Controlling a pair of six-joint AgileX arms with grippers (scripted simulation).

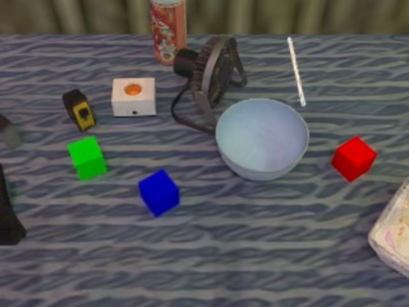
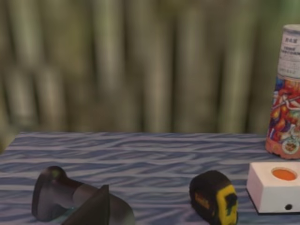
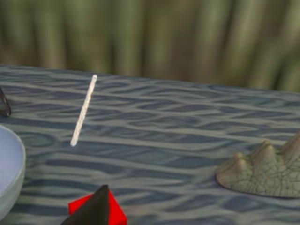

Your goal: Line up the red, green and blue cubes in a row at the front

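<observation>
The green cube (image 1: 87, 158) sits left of centre, and the blue cube (image 1: 159, 192) lies a little nearer the front and to its right. The red cube (image 1: 353, 158) rests alone on the right, beside the pale bowl (image 1: 262, 137). My left gripper (image 1: 9, 220) stays parked at the table's left edge, apart from the green cube; only a dark tip of it (image 2: 96, 208) shows in its wrist view. In the right wrist view, a dark tip of my right gripper (image 3: 93, 208) overlaps the red cube (image 3: 117, 213). It holds nothing I can see.
Behind the cubes stand a white block with an orange spot (image 1: 133, 96), a yellow-black tape measure (image 1: 79, 110), a dark fan (image 1: 208, 77), a printed can (image 1: 168, 22) and a white stick (image 1: 296, 70). A grey object (image 1: 6, 131) lies far left. A pale speckled object (image 1: 393, 230) is at the right edge.
</observation>
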